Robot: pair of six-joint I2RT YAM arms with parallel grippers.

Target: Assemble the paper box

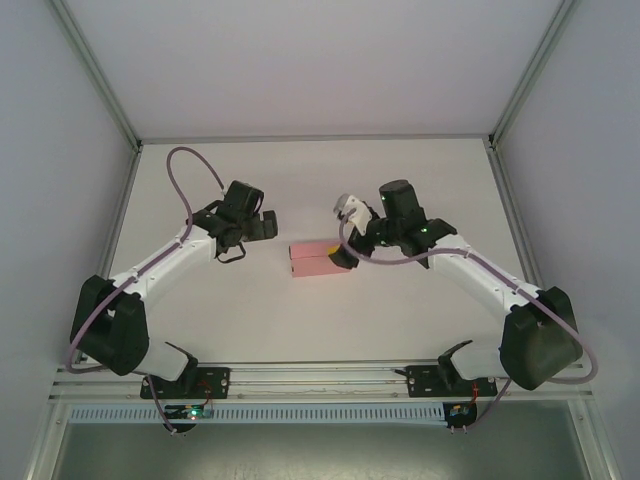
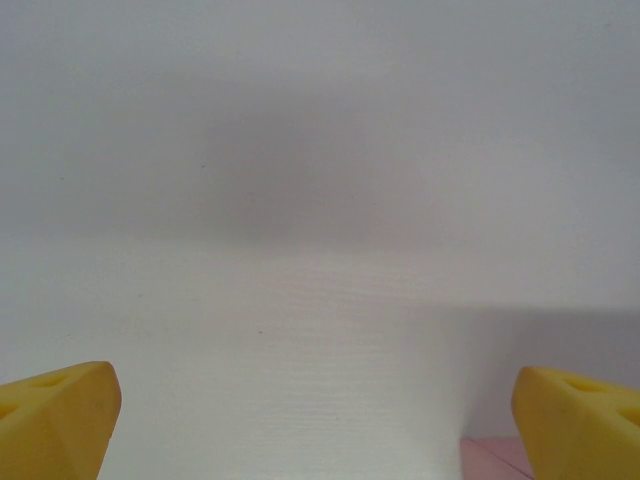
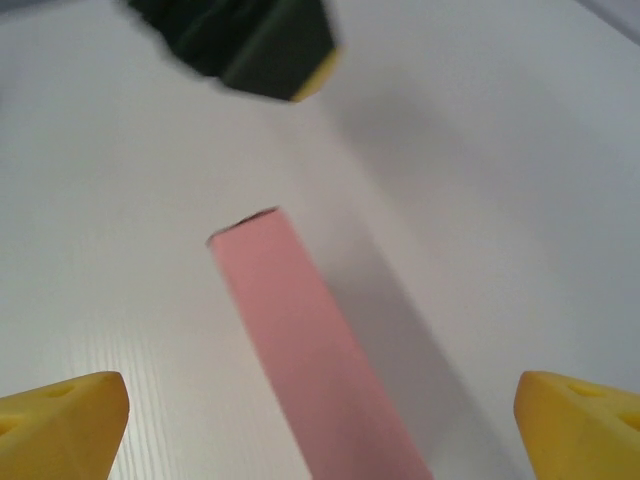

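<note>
While the paper box lies on the table, both grippers stand with jaws wide apart, gripping nothing
From the right wrist, the box runs lengthwise up the gap of the right gripper, about midway between its yellow fingertips and touching neither; from the left wrist, a pink corner sits just beside one fingertip of the left gripper, off at the gap's edge. Thin card is the risk, I judge: closing unevenly could buckle a wall, and one-sided contact would push or spin the box across the smooth table instead of seating a flap
</note>
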